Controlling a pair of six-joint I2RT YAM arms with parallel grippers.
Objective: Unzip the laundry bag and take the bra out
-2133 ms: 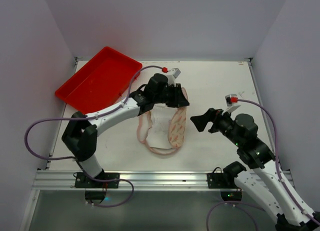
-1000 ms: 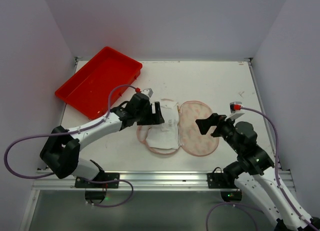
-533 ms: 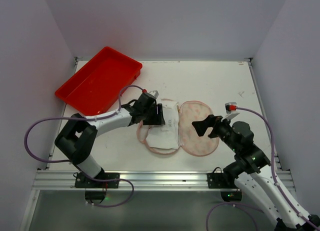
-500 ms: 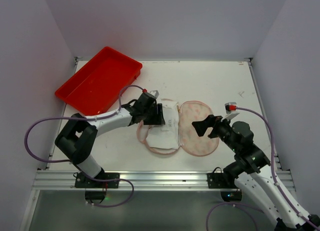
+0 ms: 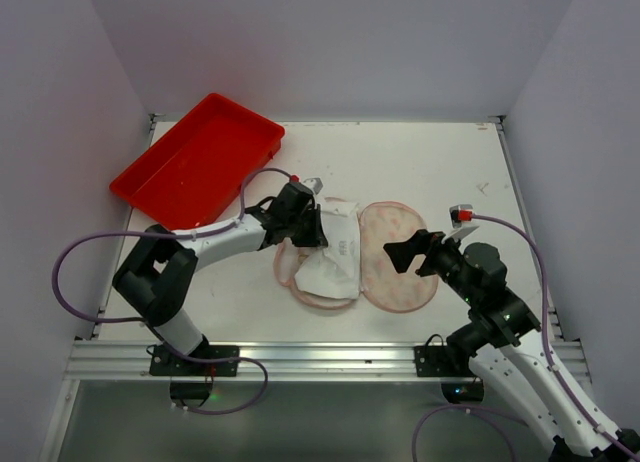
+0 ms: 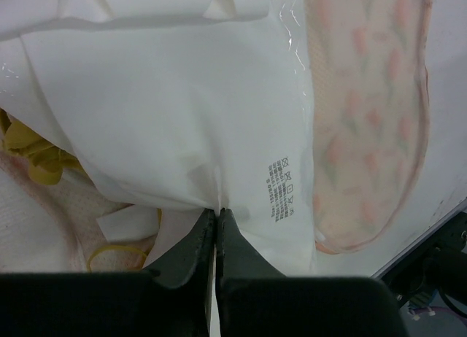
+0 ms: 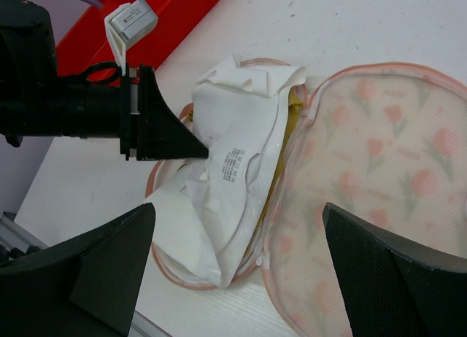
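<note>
Laundry bag [image 5: 400,267] unzipped and lying flat, with the bra [image 5: 335,267] pinched by the left gripper [image 6: 218,214].
The right gripper [image 5: 410,252] hovers over the bag's opened right half, fingers spread wide and holding nothing. The bag lies mid-table, both halves face up, and the white bra is heaped in its left half. The left gripper's fingers are pressed together on a fold of that white fabric. A red tray [image 5: 195,167] sits at the far left corner.
</note>
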